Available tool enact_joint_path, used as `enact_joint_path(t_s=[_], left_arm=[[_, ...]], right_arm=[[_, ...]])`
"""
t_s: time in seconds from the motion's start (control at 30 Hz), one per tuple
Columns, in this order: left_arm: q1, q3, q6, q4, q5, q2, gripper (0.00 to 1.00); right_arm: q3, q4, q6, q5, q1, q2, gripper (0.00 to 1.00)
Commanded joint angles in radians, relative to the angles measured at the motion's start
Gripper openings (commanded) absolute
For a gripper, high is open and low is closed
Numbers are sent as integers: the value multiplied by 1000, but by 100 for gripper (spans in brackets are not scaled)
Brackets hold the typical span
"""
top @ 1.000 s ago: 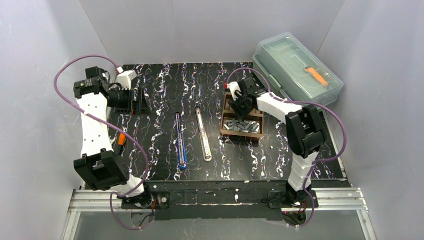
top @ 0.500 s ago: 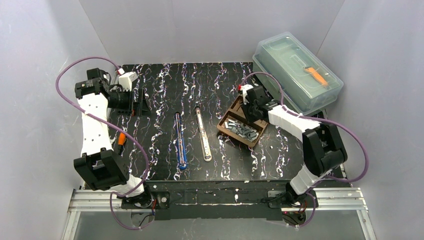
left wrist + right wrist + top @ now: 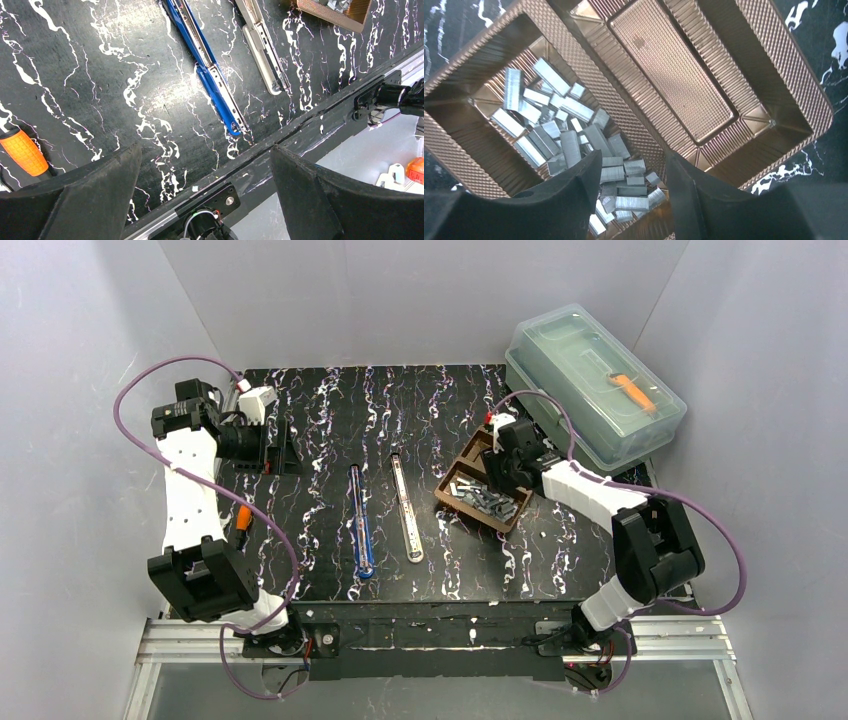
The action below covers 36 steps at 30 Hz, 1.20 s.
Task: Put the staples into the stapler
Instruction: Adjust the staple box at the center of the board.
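Right now: right claw half open over the staples, left claw wide open and idle.

On my screen the right claw (image 3: 633, 167) hangs with its jaws part-way apart above the brown tray (image 3: 674, 65), gripping nothing I can see; the staples (image 3: 569, 135) lie heaped in the tray's compartment nearer the staplers, some showing in the gap between the fingers, and I cannot tell whether the tips touch the pile. My left claw (image 3: 205, 165) is spread fully, empty, above the table's near left part. A blue stapler (image 3: 358, 520) and a white stapler (image 3: 405, 508) lie opened flat, side by side, left of the tray and apart from it.
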State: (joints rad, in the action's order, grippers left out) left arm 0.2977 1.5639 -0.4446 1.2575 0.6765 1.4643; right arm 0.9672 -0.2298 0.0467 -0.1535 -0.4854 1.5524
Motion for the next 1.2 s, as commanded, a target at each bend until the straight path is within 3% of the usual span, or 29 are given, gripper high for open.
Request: enact_joint_path(t_s=[0.0,0.17,0.3,0.4,0.7,0.87,1.17], left_arm=[[-4,-4,-8,17,39,-46,99],[-5,-5,-5,17,40,-47,99],[-5,3,-5,21,41,-51,99],[-5,9,-12,25,39,-53,99],[-4,6,-11,26,40,-66,99],[-5,9,-12,25,48,-70,99],[-4,19,-13,20,59,-72,99]], right_arm=[[90,7,-18,34,-2,4,59],[139,16,-65,31,-2,19,65],[178,11,-118,58,-2,81,79],[195,2,-140,78,-2,122,81],[173,56,-121,94,-2,161,63],[130,85,-100,69,-2,141,39],[31,105,-56,-12,-2,64,31]])
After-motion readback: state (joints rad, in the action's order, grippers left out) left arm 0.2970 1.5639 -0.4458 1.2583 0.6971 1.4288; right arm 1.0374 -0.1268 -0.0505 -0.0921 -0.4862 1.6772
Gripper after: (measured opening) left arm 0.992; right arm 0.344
